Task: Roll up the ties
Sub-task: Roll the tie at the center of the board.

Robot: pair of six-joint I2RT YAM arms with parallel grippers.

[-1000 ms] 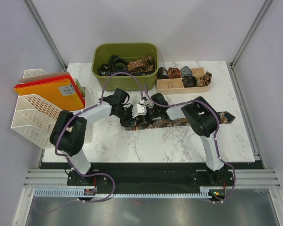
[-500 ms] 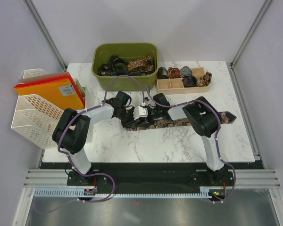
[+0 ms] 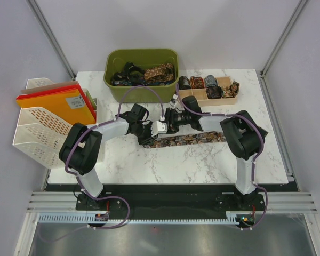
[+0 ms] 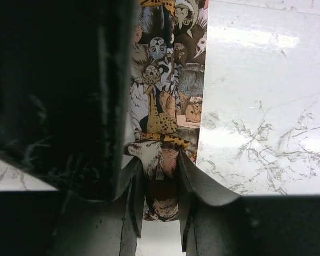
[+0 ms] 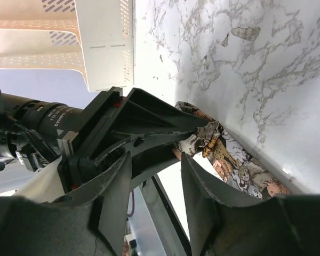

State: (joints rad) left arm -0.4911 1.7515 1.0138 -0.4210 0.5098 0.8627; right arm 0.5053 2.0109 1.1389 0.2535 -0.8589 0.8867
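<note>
My left claw pinches the printed tie; my right claw gapes, empty. Only overhead shows the tie's length.

Marble table: printed tie flat at middle; green bin, wooden tray behind.

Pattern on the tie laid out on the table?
The tie shows brown-gold cartoon animal faces; best in the left wrist view.

Brown-gold printed tie, lying flat, outstretched
</note>
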